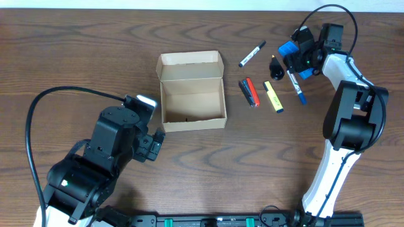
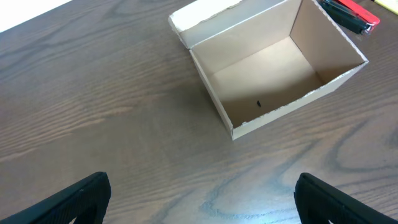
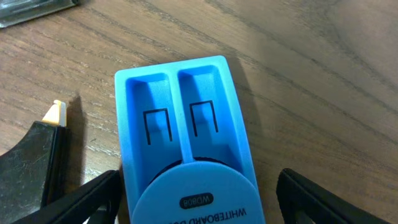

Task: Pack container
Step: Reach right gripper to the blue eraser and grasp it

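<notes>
Toward the far edge of the table, near its middle, the container (image 1: 192, 104) stood open, flap tipped back. Between it and the right edge lay a black-and-white marker (image 1: 252, 54), a dark marker (image 1: 243, 89) touching a red marker (image 1: 252, 93), a yellow highlighter (image 1: 273, 97) and a blue pen (image 1: 298, 87). The right gripper (image 3: 199, 180) stood wide astride a blue whiteboard eraser (image 3: 180, 124), with a black pale-tipped stub (image 3: 31, 168) just beside it. Nearer the front edge, the left gripper (image 2: 202, 186) hung wide open, holding nothing.

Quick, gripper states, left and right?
Left gripper: open, holding nothing.
Right gripper: open, fingers either side of the blue whiteboard eraser, not clamped yet.
</notes>
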Controlling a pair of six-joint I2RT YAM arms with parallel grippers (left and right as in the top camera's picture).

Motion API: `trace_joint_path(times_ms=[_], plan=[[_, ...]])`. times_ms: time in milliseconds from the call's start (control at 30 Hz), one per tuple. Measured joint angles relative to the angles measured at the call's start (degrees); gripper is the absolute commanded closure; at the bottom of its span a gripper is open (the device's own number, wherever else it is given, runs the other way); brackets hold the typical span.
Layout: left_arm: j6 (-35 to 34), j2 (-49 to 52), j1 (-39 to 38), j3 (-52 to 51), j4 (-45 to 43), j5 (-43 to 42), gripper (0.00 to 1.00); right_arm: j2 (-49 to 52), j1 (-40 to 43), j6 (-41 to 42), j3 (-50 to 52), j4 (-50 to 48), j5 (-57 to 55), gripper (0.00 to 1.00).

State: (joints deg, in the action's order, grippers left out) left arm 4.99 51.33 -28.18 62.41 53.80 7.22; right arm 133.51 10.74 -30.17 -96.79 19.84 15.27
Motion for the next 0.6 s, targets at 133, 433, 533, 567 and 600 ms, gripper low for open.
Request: trace_joint_path(times_ms=[133, 433, 533, 567, 600], plan=[[0.00, 0.00, 0.00, 0.00, 0.00, -0.02, 0.05, 0.04, 0.00, 0.00, -0.02, 0.02, 0.02, 0.30], [0.00, 0.00, 0.00, 0.00, 0.00, -0.02, 0.05, 0.15, 0.00, 0.04, -0.02, -0.04, 0.28, 0.45], [0.00, 0.00, 0.00, 0.00, 0.00, 0.00, 0.05, 0.15, 0.00, 0.90, -0.04, -0.22, 0.28, 0.51], [0.00, 0.00, 0.00, 0.00, 0.00, -0.02, 0.05, 0.15, 0.00, 1.46, -0.11, -0.26, 0.26, 0.52], [0.00, 0.00, 0.00, 0.00, 0.02, -0.02, 0.05, 0.15, 0.00, 2.05, -0.15, -0.24, 0.24, 0.53]])
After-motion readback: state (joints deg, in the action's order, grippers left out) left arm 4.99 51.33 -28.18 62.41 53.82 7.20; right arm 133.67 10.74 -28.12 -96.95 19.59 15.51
